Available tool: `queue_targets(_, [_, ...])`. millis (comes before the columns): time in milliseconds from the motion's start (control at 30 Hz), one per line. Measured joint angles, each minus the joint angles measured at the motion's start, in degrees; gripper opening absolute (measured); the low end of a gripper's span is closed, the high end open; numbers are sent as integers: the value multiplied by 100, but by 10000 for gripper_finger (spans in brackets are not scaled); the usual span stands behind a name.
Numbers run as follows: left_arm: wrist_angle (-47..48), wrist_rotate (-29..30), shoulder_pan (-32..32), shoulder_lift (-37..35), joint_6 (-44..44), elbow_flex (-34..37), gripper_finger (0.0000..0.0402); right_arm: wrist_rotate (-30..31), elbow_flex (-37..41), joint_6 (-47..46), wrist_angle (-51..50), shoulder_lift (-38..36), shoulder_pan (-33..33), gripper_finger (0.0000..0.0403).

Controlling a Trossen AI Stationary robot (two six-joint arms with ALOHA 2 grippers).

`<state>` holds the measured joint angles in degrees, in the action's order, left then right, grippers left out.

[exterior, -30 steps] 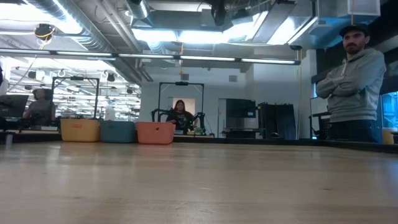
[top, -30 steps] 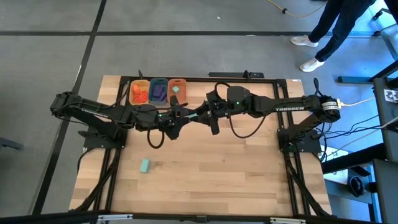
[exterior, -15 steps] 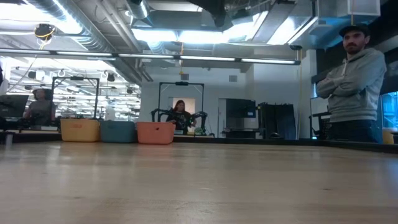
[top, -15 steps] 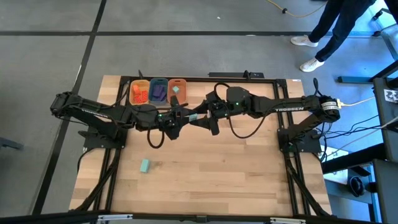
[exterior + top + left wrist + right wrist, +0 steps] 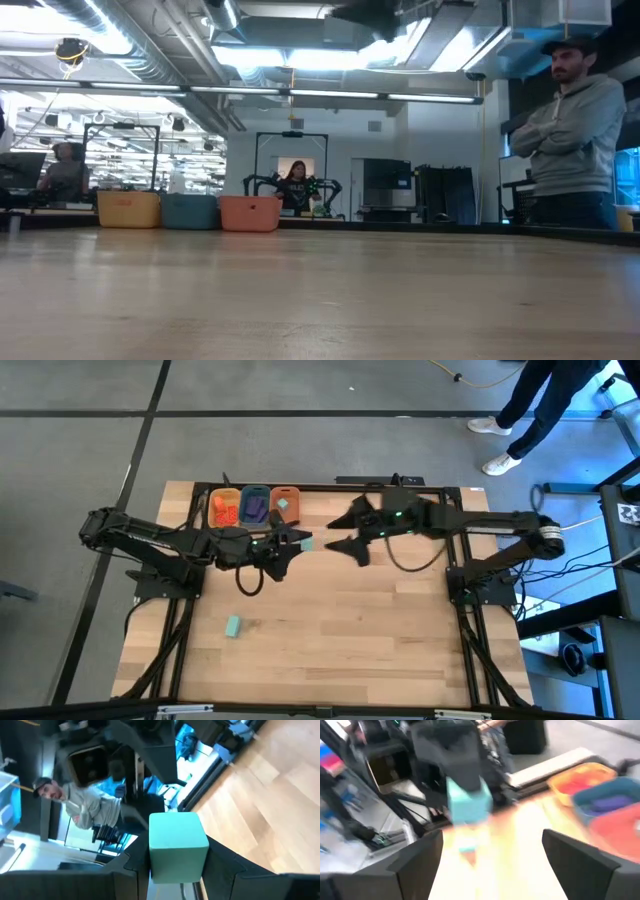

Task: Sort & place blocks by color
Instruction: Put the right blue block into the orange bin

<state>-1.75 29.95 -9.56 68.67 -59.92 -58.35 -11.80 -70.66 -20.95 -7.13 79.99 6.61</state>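
Note:
A mint-teal block (image 5: pixel 177 845) sits between the fingers of my left gripper (image 5: pixel 297 544), lifted above the table's middle, a little short of the tubs. My right gripper (image 5: pixel 343 532) stands open just to the right of it, facing it and touching nothing; its wrist view shows the block (image 5: pixel 469 800) ahead of its spread fingers. A second mint-teal block (image 5: pixel 232 625) lies flat on the table at the near left. The yellow tub (image 5: pixel 224 509) holds orange-red blocks, the blue tub (image 5: pixel 254 507) purple ones, and the orange tub (image 5: pixel 285 503) a mint-teal one. My left gripper pinches the mint-teal block by two opposite sides (image 5: pixel 151 862) between its two fingers. The fingers reach roughly level toward the table's right. The block's free end sticks out past the fingertips, and the block is lifted clear of the table.
The three tubs stand in a row at the table's far edge, left of centre (image 5: pixel 190 211). A person (image 5: pixel 575 140) stands beyond the far right corner with folded arms. Bare wood (image 5: pixel 350 630) spreads over the near half of the table.
My right gripper has opened, let go of the mint-teal block and drawn back toward the table's right edge. The block stays in my left gripper, which has kept still.

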Motion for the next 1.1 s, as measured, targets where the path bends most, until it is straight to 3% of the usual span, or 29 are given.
queue_targets(233, [395, 119, 2, -408, 1027, 2, 123, 709, 581, 166, -811, -1320, 72, 343])
queue_targets(400, [755, -3, 47, -951, 2603, 4, 123, 1171, 1557, -221, -623, -2478, 43, 343])
queue_targets(633, [869, -1492, 694, -1738, 4835, 376, 123, 1761, 2508, -243, 246, -3605, -142, 343])
queue_targets(900, [474, -3526, 1487, -2247, 6709, 957, 123, 1643, 2595, 761, 333, -3795, -160, 343])
queue_targets(1100, [-494, -3620, 1566, -2305, 7189, 1483, 123, 1464, 2595, 1383, 327, -3740, -162, 343])
